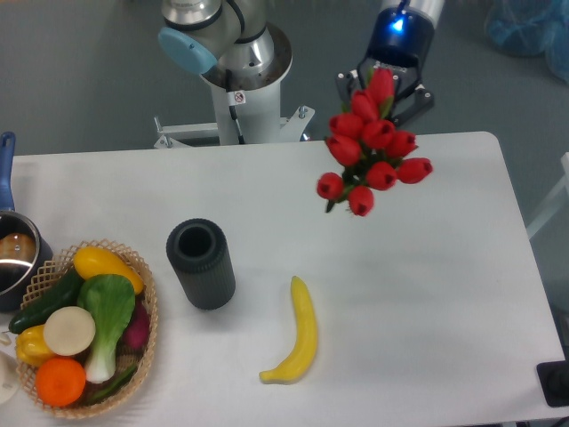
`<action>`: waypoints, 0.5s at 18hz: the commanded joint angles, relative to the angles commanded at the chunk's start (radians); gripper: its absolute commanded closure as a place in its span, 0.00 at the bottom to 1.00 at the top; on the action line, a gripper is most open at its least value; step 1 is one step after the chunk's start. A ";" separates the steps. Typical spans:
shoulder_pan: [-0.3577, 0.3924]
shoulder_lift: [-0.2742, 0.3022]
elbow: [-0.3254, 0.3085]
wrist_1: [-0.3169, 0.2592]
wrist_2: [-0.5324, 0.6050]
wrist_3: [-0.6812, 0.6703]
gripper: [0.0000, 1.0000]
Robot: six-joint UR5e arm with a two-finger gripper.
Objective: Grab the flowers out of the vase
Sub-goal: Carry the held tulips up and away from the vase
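Observation:
The flowers (pixel 373 147), a bunch of red closed tulip buds, hang in the air over the far right part of the white table (pixel 427 294), buds toward the camera. My gripper (pixel 384 92) is right behind the bunch, shut on it; the stems are hidden behind the buds. The vase (pixel 202 264), a black ribbed cylinder, stands upright on the table left of centre with its round mouth empty, well apart from the flowers and gripper.
A yellow banana (pixel 299 335) lies to the right of the vase. A wicker basket (pixel 142 298) of produce sits at the front left, with a steel pot (pixel 16 258) with a blue handle behind it. The arm's base (pixel 240 80) stands at the back.

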State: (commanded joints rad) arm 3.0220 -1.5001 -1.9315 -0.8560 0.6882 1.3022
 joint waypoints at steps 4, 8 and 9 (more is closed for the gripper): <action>-0.023 -0.138 0.038 0.005 0.177 0.101 1.00; -0.049 -0.192 0.065 0.003 0.333 0.127 1.00; -0.057 -0.209 0.072 0.003 0.358 0.130 1.00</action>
State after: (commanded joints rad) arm 2.9653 -1.7087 -1.8593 -0.8529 1.0459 1.4327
